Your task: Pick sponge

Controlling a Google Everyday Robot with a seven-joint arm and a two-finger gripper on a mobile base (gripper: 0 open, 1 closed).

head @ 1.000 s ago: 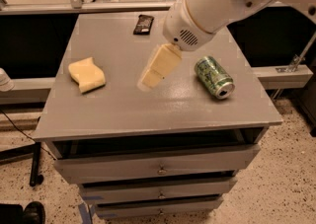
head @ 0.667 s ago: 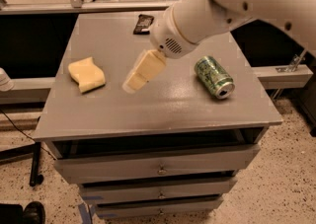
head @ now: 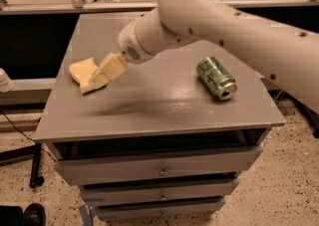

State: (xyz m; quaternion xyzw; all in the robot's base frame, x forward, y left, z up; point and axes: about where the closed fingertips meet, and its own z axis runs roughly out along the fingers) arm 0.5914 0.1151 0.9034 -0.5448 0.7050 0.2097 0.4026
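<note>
Nearest is a speckled floor [head: 284, 195], with a dark wheel [head: 31, 215] at the lower left corner. Above it is the front of a grey cabinet with three stacked drawers [head: 159, 163], each with a small metal pull at its middle.

The cabinet's flat grey top [head: 164, 113] carries everything else. A soft dark shadow [head: 119, 108] lies on its near left part. On the right half, a green drink can [head: 216, 77] lies on its side, its open end turned toward the near right, well apart from the other things.

On the left half, a little farther back, lies the sponge [head: 79, 69], a pale yellow pad with a wavy edge, close to the left edge of the top. The gripper [head: 99, 76], pale yellow and blocky, slants down toward the left and overlaps the sponge's right side. Whether it touches the sponge cannot be told, but it is spread.

The white arm [head: 224, 18] rises from the gripper toward the far right, passing over the middle of the top and leaving at the right edge.

Beyond the cabinet, a metal rail [head: 75, 5] runs across the far side.
</note>
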